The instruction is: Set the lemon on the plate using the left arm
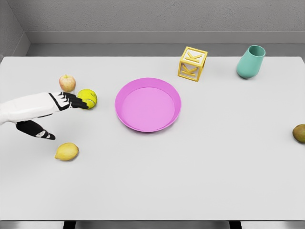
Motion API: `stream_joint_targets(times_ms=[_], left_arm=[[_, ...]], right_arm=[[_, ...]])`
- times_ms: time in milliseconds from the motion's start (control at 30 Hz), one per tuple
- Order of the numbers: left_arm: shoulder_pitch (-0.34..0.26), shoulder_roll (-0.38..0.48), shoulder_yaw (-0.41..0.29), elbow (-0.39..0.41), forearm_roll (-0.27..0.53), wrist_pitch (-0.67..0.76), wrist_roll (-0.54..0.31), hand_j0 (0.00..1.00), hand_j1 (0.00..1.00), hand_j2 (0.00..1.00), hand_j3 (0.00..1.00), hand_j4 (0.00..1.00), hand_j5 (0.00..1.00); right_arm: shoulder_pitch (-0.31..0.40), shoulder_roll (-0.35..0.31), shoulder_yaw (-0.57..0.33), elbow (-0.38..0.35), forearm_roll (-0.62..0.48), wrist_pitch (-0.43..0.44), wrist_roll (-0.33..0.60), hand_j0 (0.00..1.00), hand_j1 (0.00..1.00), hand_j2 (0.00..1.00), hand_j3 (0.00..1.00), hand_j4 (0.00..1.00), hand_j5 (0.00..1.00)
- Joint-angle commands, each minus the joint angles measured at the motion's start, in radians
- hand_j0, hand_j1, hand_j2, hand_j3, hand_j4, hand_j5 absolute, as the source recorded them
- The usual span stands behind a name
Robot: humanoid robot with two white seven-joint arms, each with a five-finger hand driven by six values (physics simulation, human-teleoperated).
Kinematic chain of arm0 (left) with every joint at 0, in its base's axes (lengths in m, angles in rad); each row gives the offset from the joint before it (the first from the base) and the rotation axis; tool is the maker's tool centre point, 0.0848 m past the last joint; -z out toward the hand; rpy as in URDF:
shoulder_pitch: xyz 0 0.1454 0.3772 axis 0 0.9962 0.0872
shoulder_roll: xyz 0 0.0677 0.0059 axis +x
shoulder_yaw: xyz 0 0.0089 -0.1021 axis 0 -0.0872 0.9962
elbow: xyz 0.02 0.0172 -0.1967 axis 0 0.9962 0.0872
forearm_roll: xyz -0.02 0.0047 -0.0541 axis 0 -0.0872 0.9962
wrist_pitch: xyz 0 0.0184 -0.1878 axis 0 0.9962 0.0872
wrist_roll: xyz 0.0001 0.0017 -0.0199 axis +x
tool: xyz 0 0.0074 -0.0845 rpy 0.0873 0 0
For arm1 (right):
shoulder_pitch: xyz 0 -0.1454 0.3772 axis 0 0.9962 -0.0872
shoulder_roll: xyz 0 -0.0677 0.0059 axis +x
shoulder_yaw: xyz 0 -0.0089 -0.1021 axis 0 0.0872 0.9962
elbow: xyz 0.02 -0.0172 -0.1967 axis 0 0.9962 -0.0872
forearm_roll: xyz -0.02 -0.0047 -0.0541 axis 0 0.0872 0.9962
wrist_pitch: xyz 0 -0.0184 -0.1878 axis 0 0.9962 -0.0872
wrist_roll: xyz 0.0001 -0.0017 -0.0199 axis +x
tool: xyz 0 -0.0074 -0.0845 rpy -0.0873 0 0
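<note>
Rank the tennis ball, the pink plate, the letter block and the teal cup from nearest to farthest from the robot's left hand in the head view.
From the left hand:
1. Tennis ball, at its fingertips.
2. Pink plate, at the table's middle.
3. Letter block, behind the plate to the right.
4. Teal cup, far right at the back.

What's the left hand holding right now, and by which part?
Nothing. The left hand is open above the table, fingertips next to the tennis ball. The lemon lies apart, ungrasped, outside the plate.

Left arm (24, 110) cut at the left edge; brown fruit (299, 133) clipped at the right edge.
</note>
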State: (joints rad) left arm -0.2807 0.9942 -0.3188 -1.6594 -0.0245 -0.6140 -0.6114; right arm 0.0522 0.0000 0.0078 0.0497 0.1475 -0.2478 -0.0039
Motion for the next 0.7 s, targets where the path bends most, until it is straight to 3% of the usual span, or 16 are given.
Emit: stream_joint_targets(times_ms=[0, 100, 367, 533, 667], left_arm=[[0.0, 0.001, 0.0, -0.006, -0.006, 0.003, 0.001, 1.0, 1.0, 1.0, 1.0, 1.0, 1.0], [-0.005, 0.004, 0.001, -0.01, -0.008, 0.003, 0.001, 1.0, 1.0, 1.0, 1.0, 1.0, 1.0], [0.081, 0.043, 0.011, -0.036, -0.011, 0.003, 0.001, 1.0, 1.0, 1.0, 1.0, 1.0, 1.0], [0.12, 0.041, 0.014, -0.033, -0.058, 0.003, 0.001, 1.0, 1.0, 1.0, 1.0, 1.0, 1.0], [0.14, 0.027, 0.035, -0.036, -0.141, 0.003, 0.001, 1.0, 1.0, 1.0, 1.0, 1.0, 1.0]], right_arm=[[0.0, 0.0, -0.006, 0.001, 0.0, 0.001, 0.002, 1.0, 1.0, 1.0, 1.0, 1.0, 1.0], [0.006, 0.0, 0.0, 0.001, 0.0, 0.001, 0.001, 1.0, 1.0, 1.0, 1.0, 1.0, 1.0], [0.006, 0.0, 0.0, 0.004, 0.0, 0.001, 0.001, 1.0, 1.0, 1.0, 1.0, 1.0, 1.0], [0.006, 0.0, 0.0, 0.004, 0.0, 0.001, 0.001, 1.0, 1.0, 1.0, 1.0, 1.0, 1.0], [0.006, 0.0, 0.0, 0.004, 0.0, 0.001, 0.001, 1.0, 1.0, 1.0, 1.0, 1.0, 1.0]])
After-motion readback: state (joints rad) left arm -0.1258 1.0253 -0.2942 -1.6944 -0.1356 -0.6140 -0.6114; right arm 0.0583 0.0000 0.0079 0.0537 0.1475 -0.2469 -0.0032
